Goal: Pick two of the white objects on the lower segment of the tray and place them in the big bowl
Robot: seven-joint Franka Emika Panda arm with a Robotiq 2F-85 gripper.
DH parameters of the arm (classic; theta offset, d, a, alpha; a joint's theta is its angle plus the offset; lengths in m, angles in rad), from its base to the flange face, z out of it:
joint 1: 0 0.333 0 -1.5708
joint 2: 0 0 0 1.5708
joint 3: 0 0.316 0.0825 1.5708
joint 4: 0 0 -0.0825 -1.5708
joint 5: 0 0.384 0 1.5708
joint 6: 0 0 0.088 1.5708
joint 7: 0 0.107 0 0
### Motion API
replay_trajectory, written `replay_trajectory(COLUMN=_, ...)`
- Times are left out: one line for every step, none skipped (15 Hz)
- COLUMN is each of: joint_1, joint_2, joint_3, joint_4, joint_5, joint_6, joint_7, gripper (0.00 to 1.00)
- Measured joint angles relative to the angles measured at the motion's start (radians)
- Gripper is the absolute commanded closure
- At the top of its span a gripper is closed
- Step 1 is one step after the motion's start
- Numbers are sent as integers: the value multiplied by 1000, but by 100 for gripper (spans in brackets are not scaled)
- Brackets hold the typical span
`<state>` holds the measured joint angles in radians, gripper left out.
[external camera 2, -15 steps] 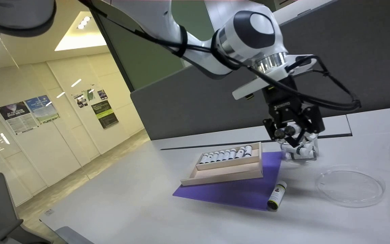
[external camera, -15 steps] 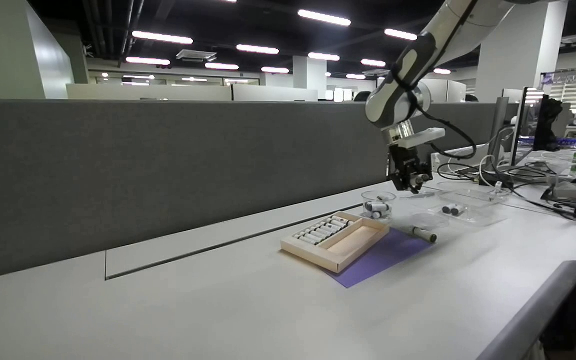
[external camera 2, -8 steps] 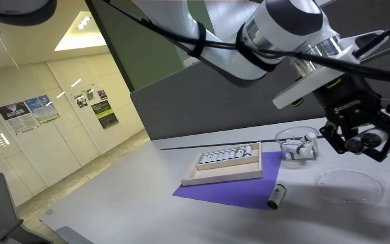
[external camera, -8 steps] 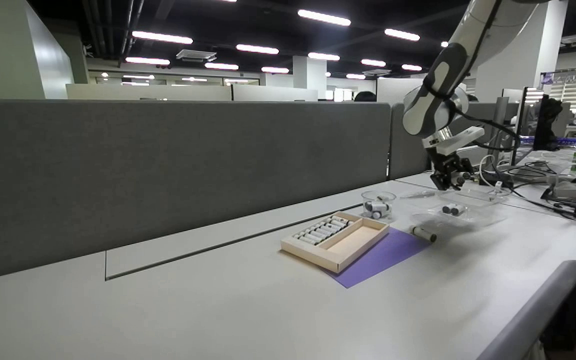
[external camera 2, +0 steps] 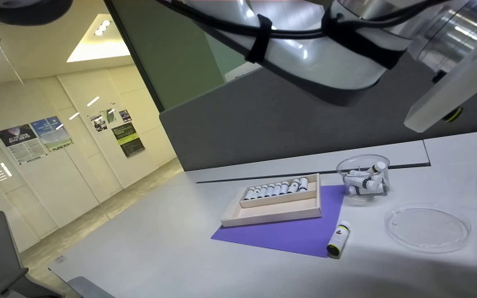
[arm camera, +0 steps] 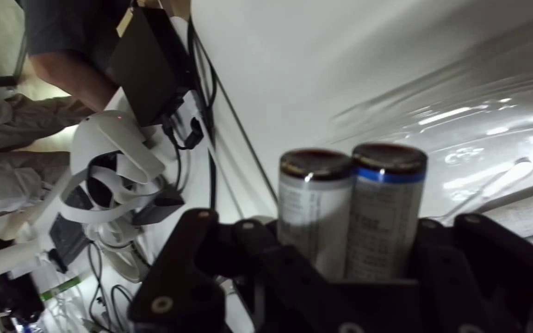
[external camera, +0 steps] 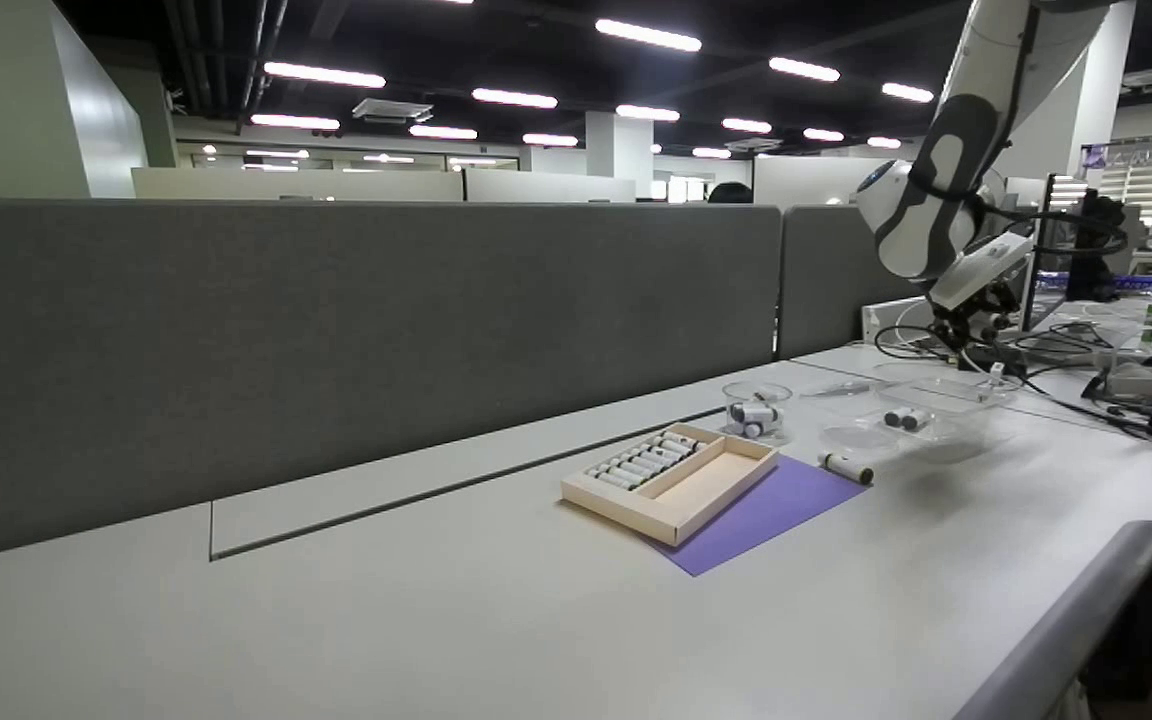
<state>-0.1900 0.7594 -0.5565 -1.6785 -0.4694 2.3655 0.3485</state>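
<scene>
White-labelled vials, two together, are clamped in the gripper, above the desk. Letting them go depends on the clear plastic tub, likely the big bowl: it lies to the vials' right in the wrist view and, in an exterior view, below the gripper, between the desk's back and front edges; whether they are over it I cannot tell. Their long axes run parallel, crosswise to the squeeze. The blue-banded vial touches its plainer neighbour; both have dark, glossy ends.
</scene>
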Motion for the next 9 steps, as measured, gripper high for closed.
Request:
replay_trajectory(joint_1=2, joint_2=6, joint_3=-22, joint_4=0, joint_5=-19, joint_6=15, joint_7=41, gripper=100)
replay_trajectory(joint_1=6, joint_2=13, joint_3=-41, joint_4=0, joint_5=-28, joint_6=25, joint_7=74, gripper=100)
replay_trajectory(joint_1=9, joint_2=24, joint_3=-58, joint_4=1, joint_5=-36, joint_6=34, joint_7=104, gripper=100)
replay_trajectory(joint_1=11, joint_2=37, joint_3=-69, joint_4=2, joint_5=-37, joint_6=37, joint_7=126, gripper=100)
replay_trajectory(joint_1=11, joint_2=51, joint_3=-76, joint_4=4, joint_5=-36, joint_6=39, joint_7=143, gripper=100)
replay_trajectory(joint_1=11, joint_2=66, joint_3=-80, joint_4=7, joint_5=-34, joint_6=40, joint_7=158, gripper=100)
replay_trajectory(joint_1=11, joint_2=82, joint_3=-82, joint_4=12, joint_5=-28, joint_6=41, joint_7=171, gripper=100)
replay_trajectory(joint_1=11, joint_2=95, joint_3=-83, joint_4=16, joint_5=-18, joint_6=45, joint_7=184, gripper=100)
replay_trajectory(joint_1=11, joint_2=105, joint_3=-85, joint_4=17, joint_5=-7, joint_6=54, joint_7=200, gripper=100)
